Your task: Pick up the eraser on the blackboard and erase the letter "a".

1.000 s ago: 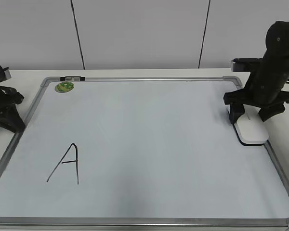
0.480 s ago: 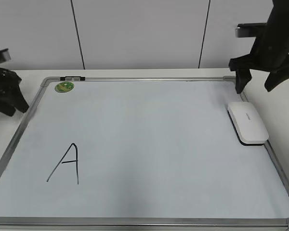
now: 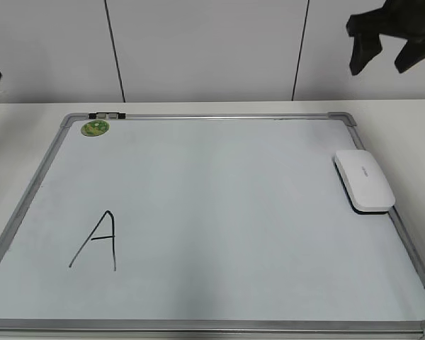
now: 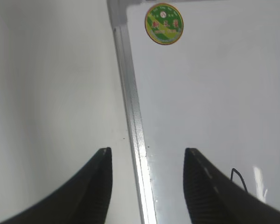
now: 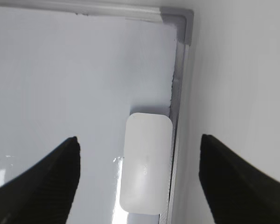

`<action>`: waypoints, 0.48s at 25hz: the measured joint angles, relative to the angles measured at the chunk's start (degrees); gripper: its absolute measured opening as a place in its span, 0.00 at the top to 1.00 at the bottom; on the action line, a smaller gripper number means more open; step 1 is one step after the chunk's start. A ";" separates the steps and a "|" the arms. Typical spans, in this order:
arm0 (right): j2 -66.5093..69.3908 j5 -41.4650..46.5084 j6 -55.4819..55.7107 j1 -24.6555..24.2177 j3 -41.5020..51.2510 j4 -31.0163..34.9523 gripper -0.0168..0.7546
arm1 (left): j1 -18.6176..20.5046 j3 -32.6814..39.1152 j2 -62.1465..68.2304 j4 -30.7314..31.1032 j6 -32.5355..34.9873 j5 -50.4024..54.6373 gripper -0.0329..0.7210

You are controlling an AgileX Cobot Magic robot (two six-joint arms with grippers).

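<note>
Judging from how things lie, the task appears finished or nearly so: no small cursive "a" can be found anywhere on the whiteboard (image 3: 212, 117), and only the large capital "A" (image 3: 95, 241) is left in marker at the lower left. The eraser (image 3: 364, 180) is seen lying flat at the board's right edge, just beside the frame and untouched by either arm. Nothing more than withdrawal of the arms seems to be called for, though this is offered as a judgement.

The right gripper (image 3: 384, 51) is held high above the eraser, well apart from it, with its jaws spread wide and nothing between them, as is confirmed in the right wrist view. The left gripper (image 4: 147, 186) is likewise parted and empty, hanging over the left frame rail near the green magnet (image 4: 164, 24).
</note>
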 joint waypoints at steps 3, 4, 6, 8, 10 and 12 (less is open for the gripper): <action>-5.09 0.31 -0.24 0.00 0.00 0.00 0.22 | -0.09 0.17 -6.33 2.45 -1.17 0.21 0.47; -7.30 0.34 -0.24 0.00 0.35 0.00 0.22 | -0.09 0.84 -8.91 2.80 -1.29 0.21 0.47; -10.48 0.55 -0.37 0.00 0.99 0.00 0.22 | -0.22 2.95 -13.95 2.83 -1.38 0.40 0.47; -14.15 0.67 -0.70 0.00 1.67 0.00 0.22 | -0.22 5.77 -19.62 2.91 -1.43 0.78 0.47; -17.45 0.78 -1.02 0.00 2.59 0.00 0.22 | -0.22 9.30 -24.50 2.91 -1.43 1.03 0.47; -21.09 0.89 -1.22 0.00 4.19 0.00 0.22 | -0.22 13.67 -29.23 1.78 -1.57 1.41 0.47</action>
